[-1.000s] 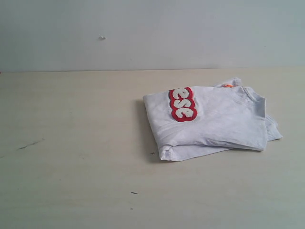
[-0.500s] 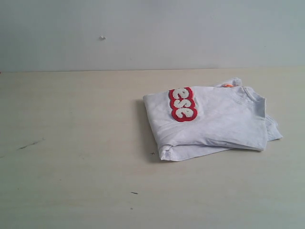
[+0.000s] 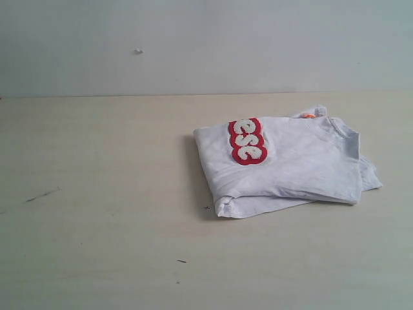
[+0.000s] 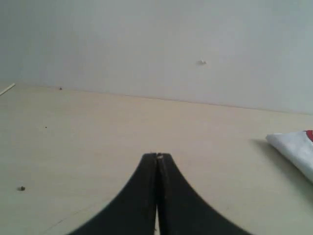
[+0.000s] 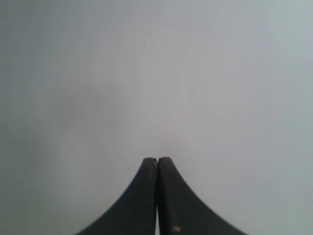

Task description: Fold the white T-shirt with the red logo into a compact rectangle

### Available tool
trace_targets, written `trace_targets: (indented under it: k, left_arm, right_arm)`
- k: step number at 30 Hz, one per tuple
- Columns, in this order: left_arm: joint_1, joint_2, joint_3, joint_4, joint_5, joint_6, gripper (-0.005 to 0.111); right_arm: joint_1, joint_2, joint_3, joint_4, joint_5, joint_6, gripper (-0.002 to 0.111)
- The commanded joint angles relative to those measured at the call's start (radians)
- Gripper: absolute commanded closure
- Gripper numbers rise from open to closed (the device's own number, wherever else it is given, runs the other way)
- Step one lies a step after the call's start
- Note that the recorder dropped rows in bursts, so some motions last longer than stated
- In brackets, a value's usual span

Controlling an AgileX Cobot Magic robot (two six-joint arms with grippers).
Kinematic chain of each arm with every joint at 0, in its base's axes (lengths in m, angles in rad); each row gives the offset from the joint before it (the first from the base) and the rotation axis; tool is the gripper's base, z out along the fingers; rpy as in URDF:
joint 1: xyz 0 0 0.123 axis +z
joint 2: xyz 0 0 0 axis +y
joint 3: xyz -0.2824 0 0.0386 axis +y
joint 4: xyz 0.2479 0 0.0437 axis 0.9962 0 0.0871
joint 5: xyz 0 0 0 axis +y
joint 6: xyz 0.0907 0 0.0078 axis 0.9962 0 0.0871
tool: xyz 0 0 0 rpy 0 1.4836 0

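Note:
The white T-shirt (image 3: 290,165) lies folded into a rough rectangle on the table, right of centre in the exterior view. Part of the red logo (image 3: 247,141) shows on its top layer near the left fold, and a bit of orange tag (image 3: 308,116) peeks out at the far edge. Neither arm appears in the exterior view. My left gripper (image 4: 157,156) is shut and empty above the bare table, with a corner of the T-shirt (image 4: 296,149) off to one side. My right gripper (image 5: 157,159) is shut and empty, facing a plain grey wall.
The light wooden table (image 3: 97,194) stretches left of the shirt and in front of it, with a few small dark marks (image 3: 40,194). A pale grey wall (image 3: 206,45) backs the table.

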State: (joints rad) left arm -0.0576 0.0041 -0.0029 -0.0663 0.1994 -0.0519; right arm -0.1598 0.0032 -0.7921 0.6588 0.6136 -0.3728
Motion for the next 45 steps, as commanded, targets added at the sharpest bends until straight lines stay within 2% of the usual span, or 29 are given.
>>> trace_targets:
  k: [1, 3, 45]
  left_arm:
    - [0.003, -0.004, 0.003, 0.004, 0.1, 0.037, 0.107]
    - [0.003, -0.004, 0.003, 0.0, 0.147, 0.029, 0.107]
    - [0.003, -0.004, 0.003, -0.001, 0.153, 0.052, 0.107]
  right_arm:
    - [-0.003, -0.003, 0.007, 0.0, -0.001, 0.001, 0.108]
    - [-0.003, -0.003, 0.007, 0.0, -0.001, 0.001, 0.108]
    - [-0.003, -0.003, 0.007, 0.0, -0.001, 0.001, 0.108]
